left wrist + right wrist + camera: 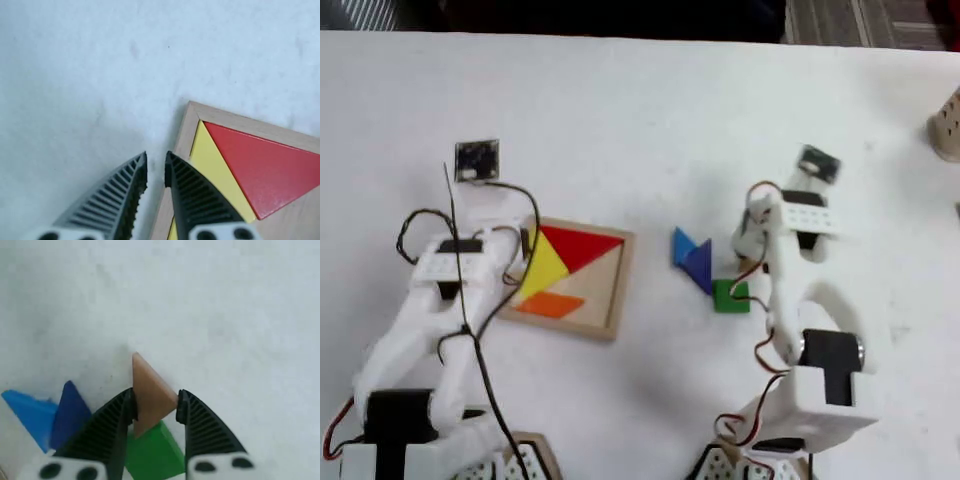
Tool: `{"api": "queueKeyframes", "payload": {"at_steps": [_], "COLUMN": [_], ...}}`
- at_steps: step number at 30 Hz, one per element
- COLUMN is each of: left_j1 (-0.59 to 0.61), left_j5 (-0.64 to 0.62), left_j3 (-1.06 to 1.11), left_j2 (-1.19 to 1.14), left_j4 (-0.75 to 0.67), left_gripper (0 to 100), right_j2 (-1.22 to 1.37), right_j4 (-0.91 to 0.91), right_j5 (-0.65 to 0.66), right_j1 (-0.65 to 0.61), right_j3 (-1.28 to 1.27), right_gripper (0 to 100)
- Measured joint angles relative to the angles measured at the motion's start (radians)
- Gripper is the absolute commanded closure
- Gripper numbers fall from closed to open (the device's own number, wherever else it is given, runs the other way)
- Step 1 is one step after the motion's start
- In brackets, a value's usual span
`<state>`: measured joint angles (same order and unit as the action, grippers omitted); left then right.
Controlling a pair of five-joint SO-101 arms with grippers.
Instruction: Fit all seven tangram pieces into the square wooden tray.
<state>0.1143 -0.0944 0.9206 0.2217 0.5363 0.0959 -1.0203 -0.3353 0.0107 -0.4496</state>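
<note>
The square wooden tray [620, 290] lies left of centre and holds a red triangle [582, 245], a yellow triangle [545, 270] and an orange piece [550, 305]. At the tray's left rim [186, 130] my left gripper [156, 161] hangs nearly shut, with nothing between its fingers. My right gripper [155, 402] is shut on a tan triangle [149, 392]. Right beside it lie a green square [152, 455], a dark blue triangle [70, 415] and a light blue piece [30, 412]. In the high view the right gripper [748, 262] stands just above the green square [730, 295].
A tan pegged object [947, 125] stands at the table's far right edge. White table stretches between the tray and the blue pieces and across the back. Both arm bases sit at the front edge.
</note>
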Motion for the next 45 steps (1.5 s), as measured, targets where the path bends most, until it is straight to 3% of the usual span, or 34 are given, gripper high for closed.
{"api": "queueKeyframes", "payload": {"at_steps": [8,14,25,37,45], "left_j1": [0.000,0.035,0.183,0.186,0.186], "left_j5": [0.000,0.000,-0.003,-0.002,-0.002], "left_j3": [0.000,0.000,-0.026,-0.026,-0.026], "left_j2": [0.000,0.000,-0.005,-0.005,-0.005], "left_j4": [0.000,0.000,-0.002,-0.002,-0.002], "left_gripper": [92,92,92,92,92], "right_j2": [-0.172,-0.278,-0.334,-0.336,-0.336], "right_j4": [-0.078,-0.143,-0.141,0.094,0.269], "right_j5": [0.144,0.385,0.592,0.977,1.066], "right_j1": [-0.078,-0.262,-0.552,-0.689,-0.773], "right_j3": [0.000,0.000,0.000,-0.144,-0.238], "right_gripper": [98.1,98.1,98.1,98.1,98.1]}}
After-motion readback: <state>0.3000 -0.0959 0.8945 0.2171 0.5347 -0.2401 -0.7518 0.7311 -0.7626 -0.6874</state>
